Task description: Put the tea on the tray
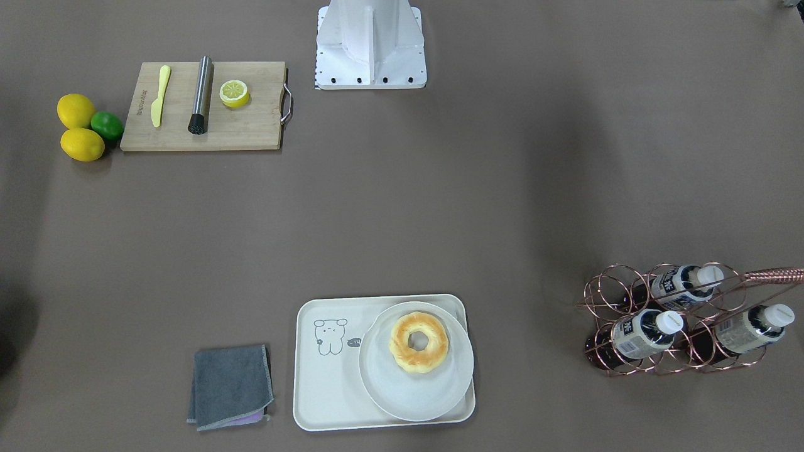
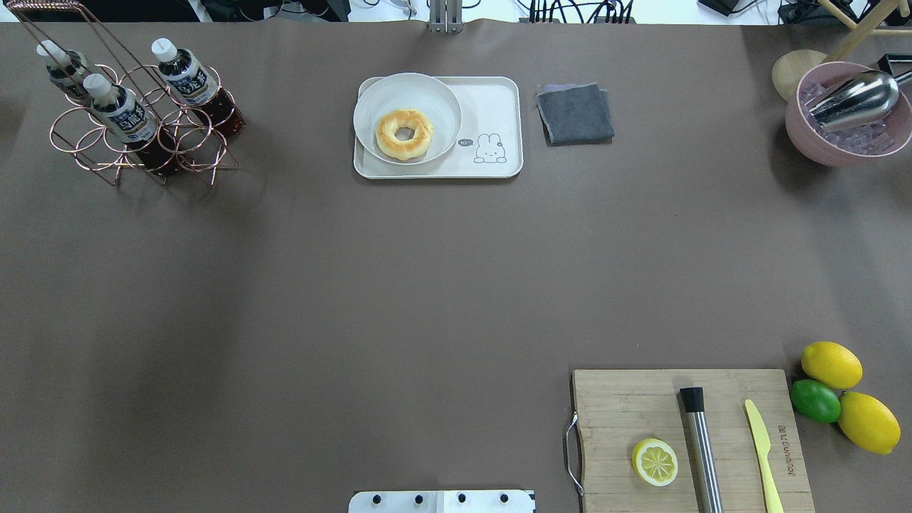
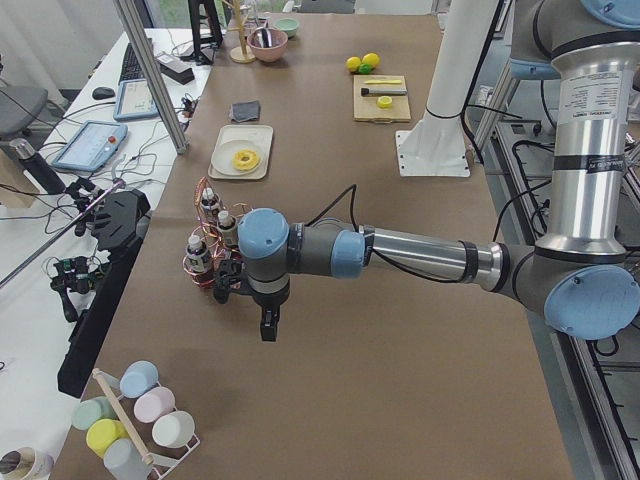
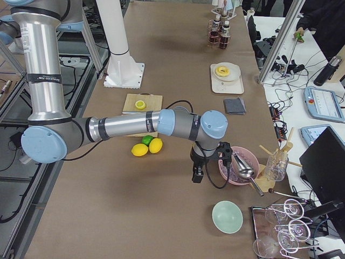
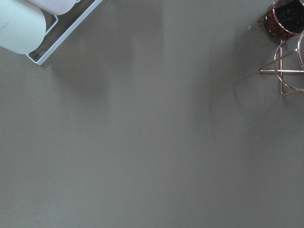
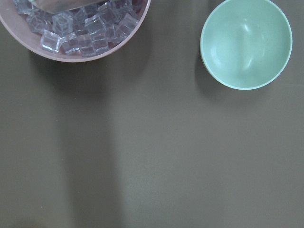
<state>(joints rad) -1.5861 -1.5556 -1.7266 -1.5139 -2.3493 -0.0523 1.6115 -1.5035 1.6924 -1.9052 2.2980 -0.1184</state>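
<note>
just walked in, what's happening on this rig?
Nothing is being handled yet. All three tea bottles sit in the copper wire rack at the robot's far left. The tray holds only a plate with a donut. The left end effector hangs above the table beside the rack. The right end effector hangs beside the pink ice bowl. Whether either is open cannot be told.

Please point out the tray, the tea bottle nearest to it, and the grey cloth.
tray [image 2: 491,100], overhead view, bare floor near its right end.
tea bottle nearest the tray [image 2: 187,77], overhead view, on its label.
grey cloth [image 2: 574,114], overhead view, middle of the top fold.
</note>
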